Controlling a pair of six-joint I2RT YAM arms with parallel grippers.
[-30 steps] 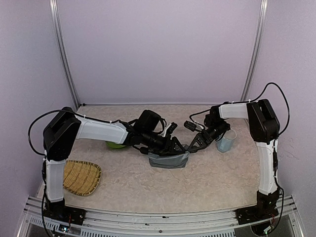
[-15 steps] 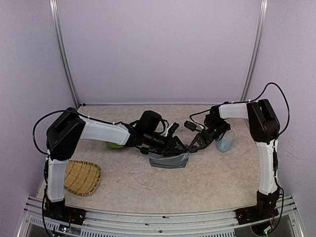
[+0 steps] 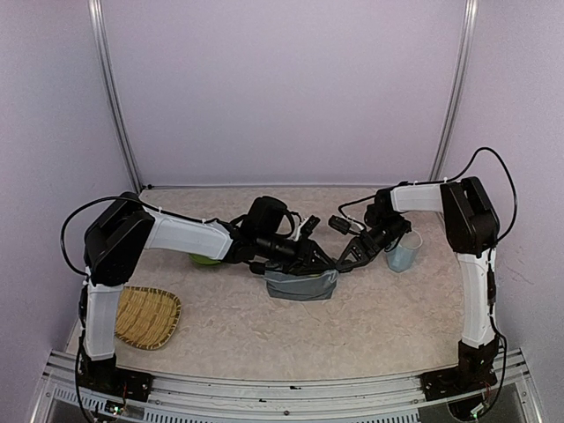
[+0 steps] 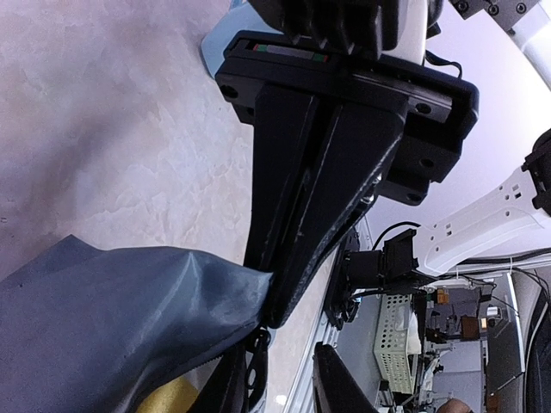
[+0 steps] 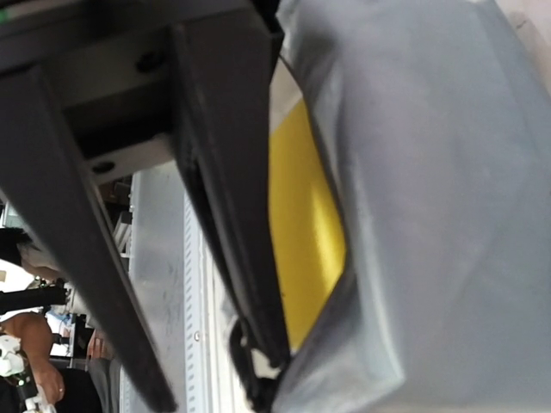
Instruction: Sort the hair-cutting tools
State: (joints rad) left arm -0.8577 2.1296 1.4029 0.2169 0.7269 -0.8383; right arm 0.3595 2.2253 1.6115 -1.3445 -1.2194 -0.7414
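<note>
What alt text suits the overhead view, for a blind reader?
Two robot arms reach over a table; the left pincer and right pincer meet at a grey pouch. A woven tray, green bowl and pale blue cup sit nearby.

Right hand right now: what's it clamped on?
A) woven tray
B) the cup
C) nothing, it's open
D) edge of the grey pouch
D: the left wrist view shows the right hand with its jaws together, pinching the fabric edge of the grey pouch.
</note>
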